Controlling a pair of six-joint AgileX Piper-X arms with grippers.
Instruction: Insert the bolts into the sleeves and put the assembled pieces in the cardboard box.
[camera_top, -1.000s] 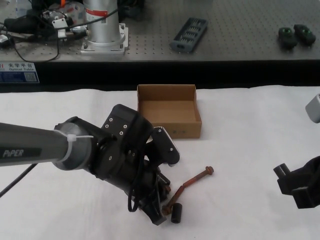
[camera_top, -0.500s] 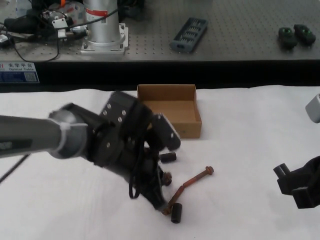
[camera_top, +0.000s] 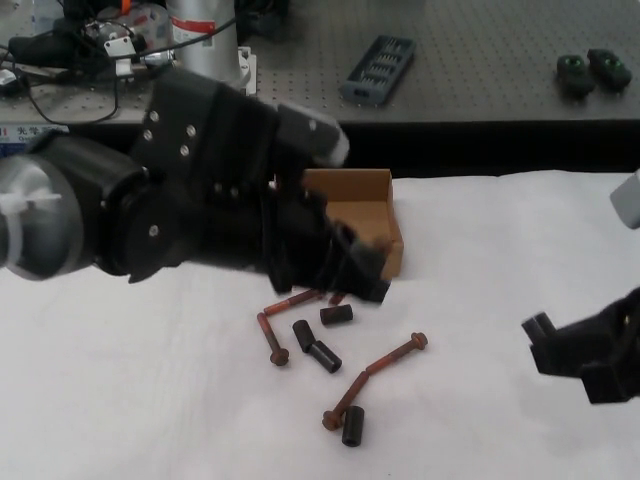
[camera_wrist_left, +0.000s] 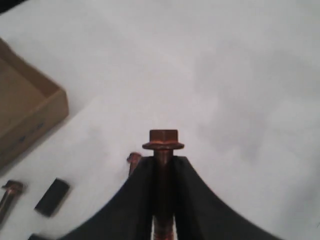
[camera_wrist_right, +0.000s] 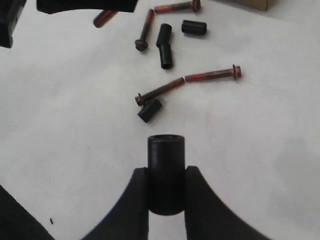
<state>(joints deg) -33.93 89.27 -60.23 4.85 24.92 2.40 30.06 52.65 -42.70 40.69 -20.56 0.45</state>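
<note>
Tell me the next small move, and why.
Probably bring the left tool toward the right tool, lining bolt with sleeve: the left grips a bolt below its head, the right a sleeve, open end outward, and they sit apart.

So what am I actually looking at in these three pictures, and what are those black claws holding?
The machine is two robot arms at a bench, the left arm and the right arm, each ending in a two-fingered gripper. The wide picture comes from a camera behind and above them. The other two come from cameras on the wrists, looking along the fingers. The left gripper is shut on a rusty bolt, its head past the fingertips. The right gripper is shut on a black sleeve. On the white cloth lie more loose bolts and loose sleeves, near an open cardboard box.
</note>
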